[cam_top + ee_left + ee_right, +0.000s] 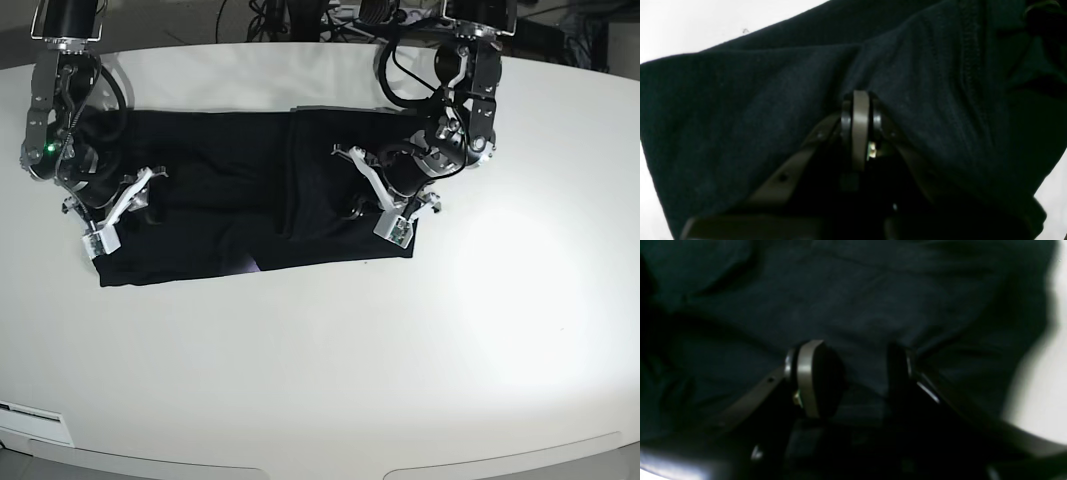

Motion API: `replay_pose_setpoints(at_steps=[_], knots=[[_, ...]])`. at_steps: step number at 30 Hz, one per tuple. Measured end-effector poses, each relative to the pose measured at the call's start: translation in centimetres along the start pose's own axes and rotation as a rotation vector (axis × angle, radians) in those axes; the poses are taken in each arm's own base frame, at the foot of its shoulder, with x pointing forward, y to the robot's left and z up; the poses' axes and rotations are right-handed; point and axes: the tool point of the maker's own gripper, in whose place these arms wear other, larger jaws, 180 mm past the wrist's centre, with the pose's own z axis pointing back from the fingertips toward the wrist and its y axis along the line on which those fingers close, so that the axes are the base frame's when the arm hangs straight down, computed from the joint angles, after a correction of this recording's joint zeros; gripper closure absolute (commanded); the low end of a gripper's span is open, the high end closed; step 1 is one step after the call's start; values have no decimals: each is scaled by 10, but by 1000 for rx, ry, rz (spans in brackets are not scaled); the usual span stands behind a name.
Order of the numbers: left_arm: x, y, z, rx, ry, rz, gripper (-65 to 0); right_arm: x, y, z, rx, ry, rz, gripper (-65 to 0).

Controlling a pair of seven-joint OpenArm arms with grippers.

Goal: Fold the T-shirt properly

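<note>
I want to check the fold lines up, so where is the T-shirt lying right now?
In the base view the T-shirt lies flat across the far half of the white table, stretched between the right gripper and the left gripper.

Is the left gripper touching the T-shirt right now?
Touching: the left wrist view shows the left gripper shut, its tips pressed into the T-shirt.

The T-shirt (230,210) is soft matt black cloth with a fine knit; the tabletop (400,360) looks smooth, white and slightly glossy.
</note>
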Motion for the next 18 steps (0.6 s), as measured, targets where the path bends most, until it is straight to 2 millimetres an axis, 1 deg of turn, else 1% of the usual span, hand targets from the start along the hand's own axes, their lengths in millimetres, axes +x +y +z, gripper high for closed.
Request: replay_pose_setpoints(at_steps=[2,4,6,8,9,11,14,15,18], knots=[[-1,8,4,11,2,-18,0,12,-38,13,-118,-37,-86,-319],[-2,18,9,28,5,-39,0,22,-70,31,-201,-86,-147,-319],[-3,28,13,45,12,-61,0,27,-85,45,-217,-123,-209,-319],[-4,38,18,62,18,-79,0,21,-94,52,-212,-117,-272,-319],[-5,42,20,67,22,-82,0,17,-96,53,-197,-111,-308,-319],[-6,48,24,75,31,-92,0,1,-94,48,-142,-72,-377,-320],[-6,50,26,71,34,-98,0,-22,-79,33,-7,-31,-485,-320],[-6,50,27,68,35,-100,0,-22,-72,29,58,-56,-527,-320],[-7,53,29,67,42,-102,0,-29,-63,20,165,-54,-617,-320]])
